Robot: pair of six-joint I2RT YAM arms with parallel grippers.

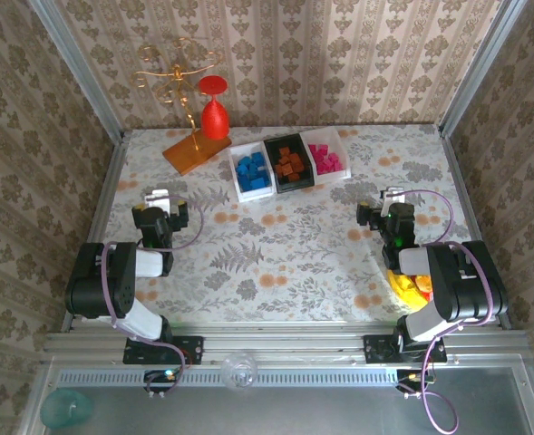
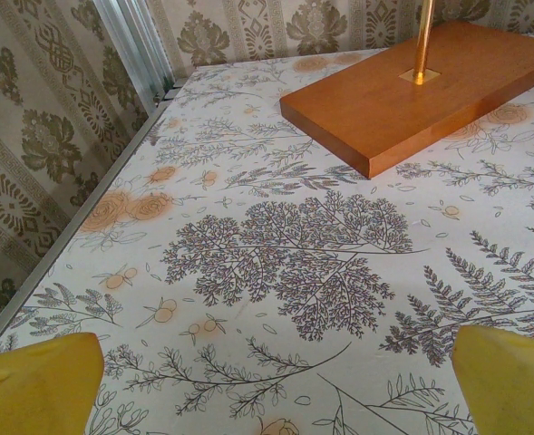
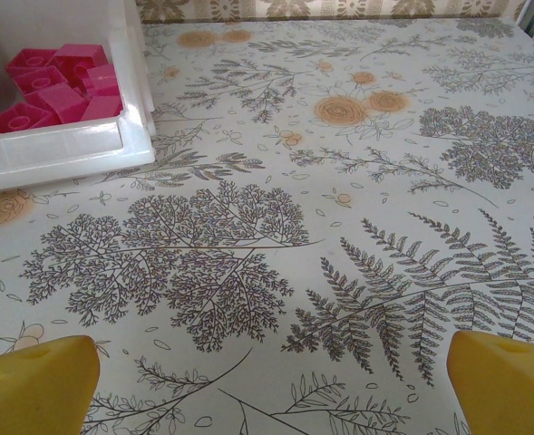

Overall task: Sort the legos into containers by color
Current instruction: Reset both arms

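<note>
Three containers stand side by side at the back of the table. A white one (image 1: 240, 188) holds blue legos (image 1: 251, 170), a black one (image 1: 275, 150) holds orange-brown legos (image 1: 291, 164), and a white one (image 1: 336, 145) holds pink legos (image 1: 325, 158). My left gripper (image 1: 164, 198) rests low at the left, open and empty, well short of the bins. Its yellow fingertips (image 2: 40, 381) frame bare tablecloth. My right gripper (image 1: 391, 197) sits at the right, also open and empty. In the right wrist view, the pink legos (image 3: 60, 82) lie in their white bin (image 3: 63, 154) at upper left.
A flat orange board (image 1: 192, 154) with a gold wire stand and a red glass (image 1: 214, 113) sits at the back left, also ahead of the left gripper (image 2: 430, 86). A yellow dish with yellow, orange and red things in it lies under the right arm. Metal rails edge the table.
</note>
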